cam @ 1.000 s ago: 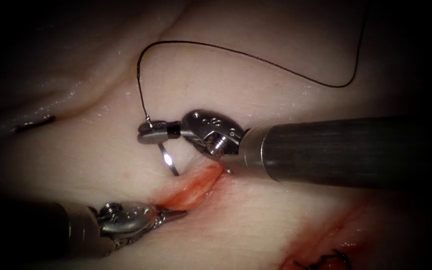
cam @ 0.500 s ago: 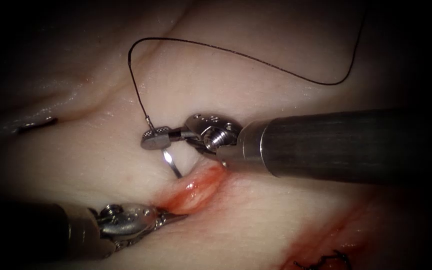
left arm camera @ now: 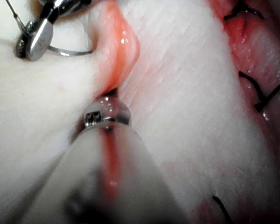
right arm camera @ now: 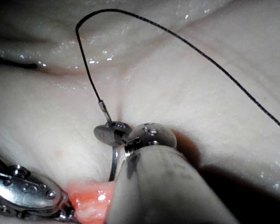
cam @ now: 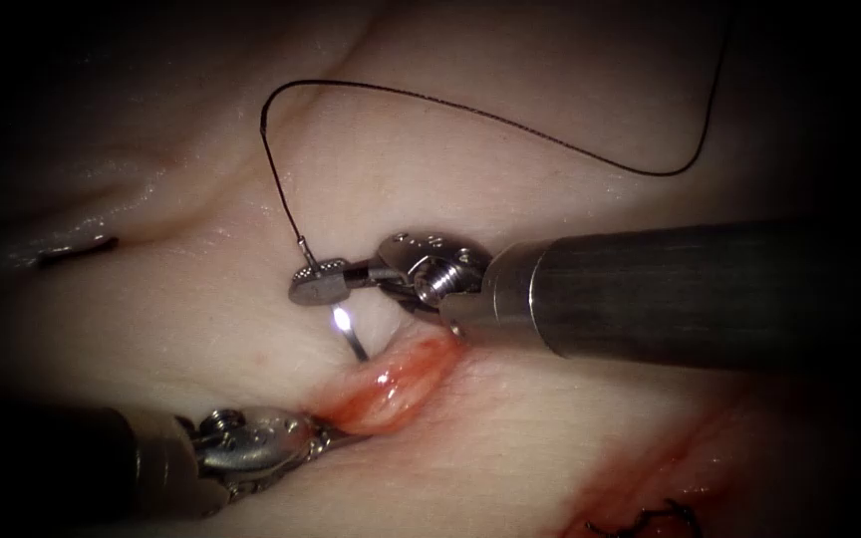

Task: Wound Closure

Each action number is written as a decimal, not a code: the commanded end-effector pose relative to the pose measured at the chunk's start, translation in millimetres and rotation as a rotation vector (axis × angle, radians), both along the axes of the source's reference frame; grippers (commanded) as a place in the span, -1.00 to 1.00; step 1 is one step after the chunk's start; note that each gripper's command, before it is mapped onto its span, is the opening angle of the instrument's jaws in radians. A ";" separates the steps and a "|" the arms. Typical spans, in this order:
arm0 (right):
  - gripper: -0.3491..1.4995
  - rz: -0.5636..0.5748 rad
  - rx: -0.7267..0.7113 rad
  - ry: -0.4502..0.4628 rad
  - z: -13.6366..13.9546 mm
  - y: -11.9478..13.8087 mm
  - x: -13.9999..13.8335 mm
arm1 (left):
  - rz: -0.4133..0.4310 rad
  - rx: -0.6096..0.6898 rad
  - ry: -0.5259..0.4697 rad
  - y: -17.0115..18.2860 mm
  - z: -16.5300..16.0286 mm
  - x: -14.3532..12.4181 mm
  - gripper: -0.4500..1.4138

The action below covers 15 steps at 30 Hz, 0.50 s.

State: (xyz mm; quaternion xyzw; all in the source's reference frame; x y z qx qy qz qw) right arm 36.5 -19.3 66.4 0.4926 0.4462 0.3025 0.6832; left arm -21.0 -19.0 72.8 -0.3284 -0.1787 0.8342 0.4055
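Needle (cam: 351, 337): held near its thread end by the right arm's tool; its curve runs down to the upper edge of the cut, where the tip seems to enter the tissue, though the entry point is hard to make out.
Right tool (cam: 316, 283): jaws clamped on the needle, just above the cut; it reaches in from the right side.
Left tool (cam: 336, 436): jaws closed on the pink, raised lip of the cut at its left end.
Thread (cam: 470, 112): leaves the needle's end at the right tool's jaws, rises, loops over to the right and lies across the pale tissue above the cut.
Tissue (cam: 510, 438): pale, with the cut (cam: 391, 384) open and red-stained between the two tools.
Earlier stitches (cam: 650, 518): dark thread in a second red-stained line, right of the cut.
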 end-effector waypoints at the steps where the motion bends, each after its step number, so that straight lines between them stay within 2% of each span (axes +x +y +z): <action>1: -1.00 -0.006 0.010 0.002 0.0 -0.6 0.6 | 0.001 0.002 0.000 -0.7 0.5 -0.5 -0.55; 15: -1.00 -0.036 0.066 -0.035 -1.4 -1.2 0.1 | 0.000 0.001 0.001 -0.6 0.4 -0.4 -0.57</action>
